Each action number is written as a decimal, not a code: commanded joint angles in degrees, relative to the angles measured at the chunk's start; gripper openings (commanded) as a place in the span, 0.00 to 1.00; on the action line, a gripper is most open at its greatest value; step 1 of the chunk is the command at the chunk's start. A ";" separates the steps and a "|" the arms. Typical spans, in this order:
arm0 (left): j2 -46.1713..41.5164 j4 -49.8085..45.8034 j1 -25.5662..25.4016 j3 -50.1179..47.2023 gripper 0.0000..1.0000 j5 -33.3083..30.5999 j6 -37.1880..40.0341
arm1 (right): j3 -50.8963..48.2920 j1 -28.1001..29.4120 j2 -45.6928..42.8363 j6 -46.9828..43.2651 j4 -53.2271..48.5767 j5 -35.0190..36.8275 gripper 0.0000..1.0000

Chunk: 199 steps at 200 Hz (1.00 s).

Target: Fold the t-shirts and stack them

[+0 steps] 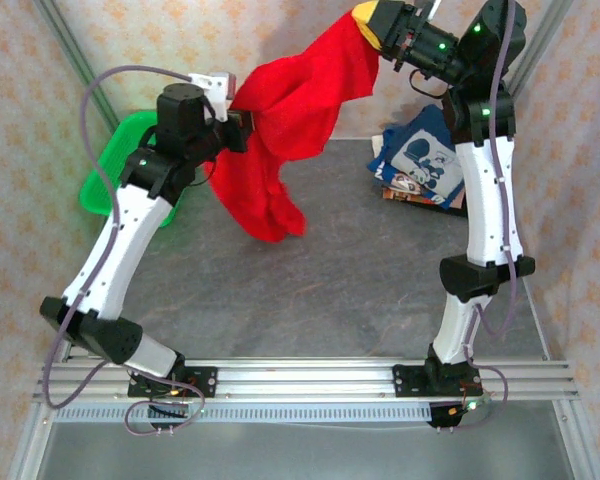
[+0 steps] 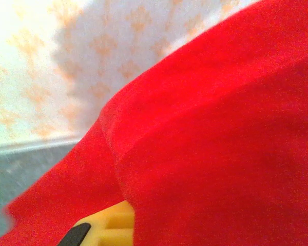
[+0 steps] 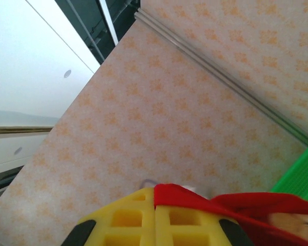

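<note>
Red t-shirt hangs in the air above the table, stretched between both claws. Left claw is clamped on its lower edge, and right claw pinches the higher corner. Navy t-shirt lies at the table's far right.

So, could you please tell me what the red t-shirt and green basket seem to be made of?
The red t-shirt looks like soft matte cloth, probably cotton: it drapes and folds limply. The green basket is likely moulded plastic, glossy, with rigid ribbed walls.
</note>
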 commanded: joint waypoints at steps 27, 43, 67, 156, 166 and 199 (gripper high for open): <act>-4.57 -6.17 -0.59 2.65 0.11 -7.93 9.87 | -1.40 -5.23 -5.83 -16.06 -18.23 9.72 0.00; -4.50 -6.52 -0.59 -1.76 0.14 -4.00 6.78 | -7.83 -6.72 -8.75 -22.34 -27.53 16.10 0.00; -6.53 1.88 -0.62 -18.26 0.38 1.84 -1.90 | -25.65 -7.50 -15.59 -28.12 -32.69 24.01 0.00; -16.39 1.75 -0.88 -44.39 0.66 4.28 -27.34 | -81.49 -8.69 -33.62 -24.88 -23.28 34.00 0.00; -17.31 -0.88 -0.88 -45.15 0.68 4.52 -28.22 | -82.33 -8.78 -33.73 -25.08 -22.80 34.07 0.00; -15.79 -6.24 -0.79 -47.83 0.69 1.82 -32.64 | -82.85 -8.76 -32.64 -27.13 -24.04 34.20 0.00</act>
